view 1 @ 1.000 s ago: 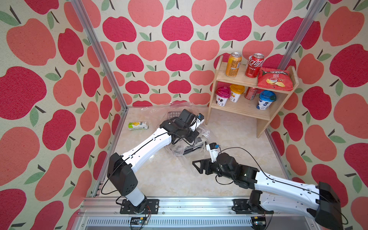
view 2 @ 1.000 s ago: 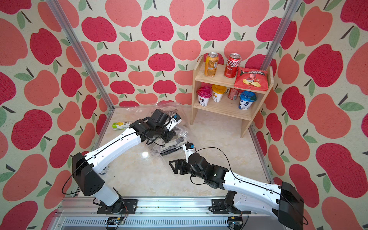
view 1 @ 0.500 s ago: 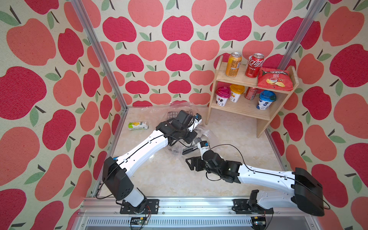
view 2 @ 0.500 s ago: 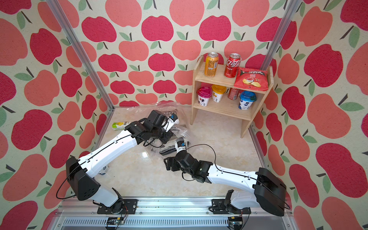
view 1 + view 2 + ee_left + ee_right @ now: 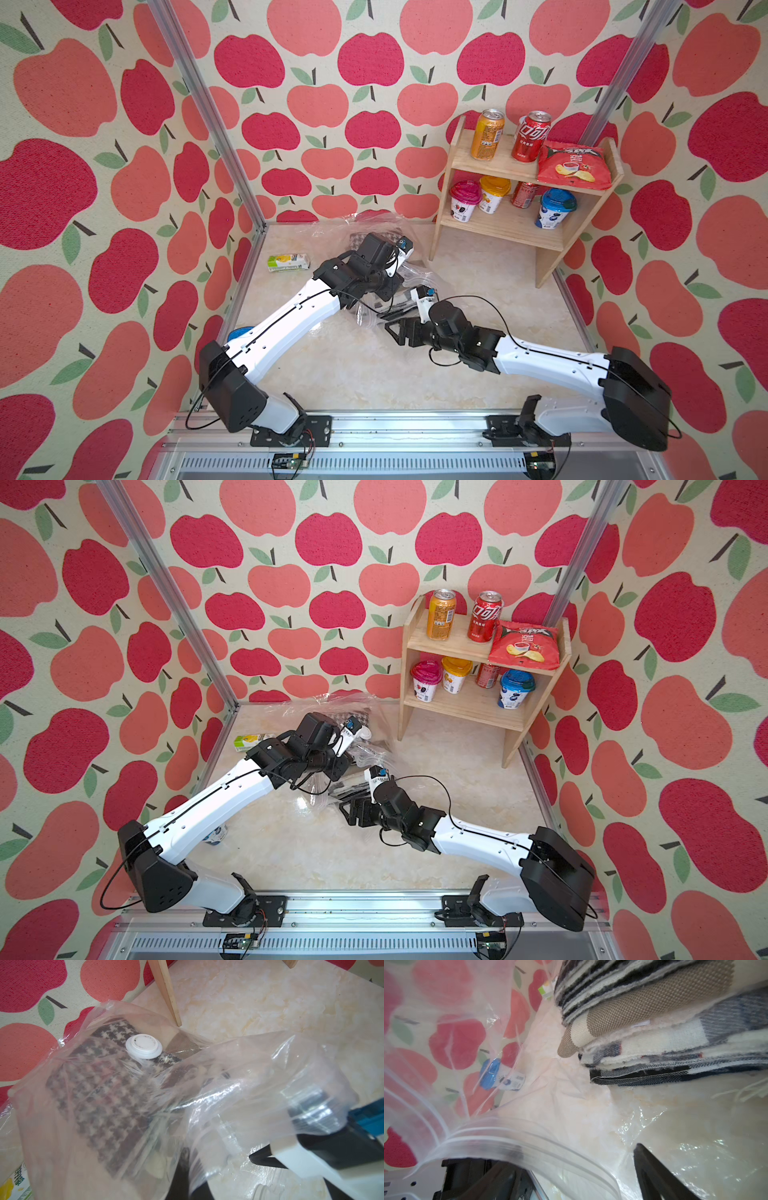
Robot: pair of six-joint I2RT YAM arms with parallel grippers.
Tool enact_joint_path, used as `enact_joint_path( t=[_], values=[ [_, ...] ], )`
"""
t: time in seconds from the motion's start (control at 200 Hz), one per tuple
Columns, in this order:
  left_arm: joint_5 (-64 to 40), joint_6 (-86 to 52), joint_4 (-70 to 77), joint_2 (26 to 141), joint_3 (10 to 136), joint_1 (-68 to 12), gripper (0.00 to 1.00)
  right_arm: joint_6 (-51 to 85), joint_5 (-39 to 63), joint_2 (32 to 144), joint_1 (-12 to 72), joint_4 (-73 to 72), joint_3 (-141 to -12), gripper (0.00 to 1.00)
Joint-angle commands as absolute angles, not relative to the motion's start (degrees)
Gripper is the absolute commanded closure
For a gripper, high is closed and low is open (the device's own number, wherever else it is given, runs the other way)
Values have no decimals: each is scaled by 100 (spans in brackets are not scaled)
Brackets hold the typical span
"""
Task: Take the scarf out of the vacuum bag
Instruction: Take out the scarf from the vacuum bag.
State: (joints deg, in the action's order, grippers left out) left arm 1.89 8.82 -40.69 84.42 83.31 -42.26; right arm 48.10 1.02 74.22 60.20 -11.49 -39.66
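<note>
The scarf (image 5: 654, 1001) is soft and light, folded into a thick, floppy pile. It will not break, but it can fall open or catch on the plastic when pulled. The best spot to grab looks like the folded edge that faces the bag's mouth, pinching many layers at once and not the thin loose fringe. Pulled by one layer only, it would likely unfold and drag.

It lies inside the vacuum bag (image 5: 249, 1068), under the round white valve cap (image 5: 144, 1045). The bag is clear, crinkly and slippery. I think it will slide along with the scarf unless something holds it back. In both top views the bag sits in the middle of the frame, a little above the centre, just left of the wooden shelf (image 5: 437, 232).

The left gripper (image 5: 187, 1167) is closed and seems to pinch the top sheet of the bag, lifting the mouth like a tent. The right gripper (image 5: 397, 330) has its jaws wide apart and holds nothing. In a top view it is just below and right of the bag, at the mouth. In the right wrist view the zip edge (image 5: 529, 1138) arches over it. The scarf is further in, ahead of the fingers (image 5: 652, 1172) and not touching them. It looks like the gripper must reach deeper before it closes.
</note>
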Motion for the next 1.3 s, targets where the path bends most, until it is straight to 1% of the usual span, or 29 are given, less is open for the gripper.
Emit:
enact_joint_path(
  t=[0.0,0.12,0.235,0.39,0.48,0.625,0.845,1.045,1.291],
  values=[
    [537,1092,-4198,8534,8179,-4183,100,4926,589,7209,5815,-1540,-3676,13],
    [425,1037,-4138,8496,8151,-4166,100,5272,622,7137,5560,-1809,-3360,14],
    [353,994,-4100,8442,8161,-4174,100,5314,548,7221,5467,-1783,-3391,14],
    [150,800,-4157,8495,8314,-4172,100,5135,294,7486,5529,-1361,-3782,17],
    [113,448,-4265,8633,8511,-4151,100,5003,220,7675,5615,-1187,-4023,19],
    [19,119,-4503,9002,8974,-4131,100,4960,143,8041,5818,-1056,-4369,19],
    [-101,72,-4247,8938,9067,-4141,100,5159,-40,8495,5889,-1020,-4662,19],
    [-167,139,-3903,8552,8764,-4141,100,5475,-149,8690,5632,-977,-4833,19],
    [-175,139,-3668,8384,8574,-4139,100,5671,86,8813,4987,-839,-5021,21]
  ],
)
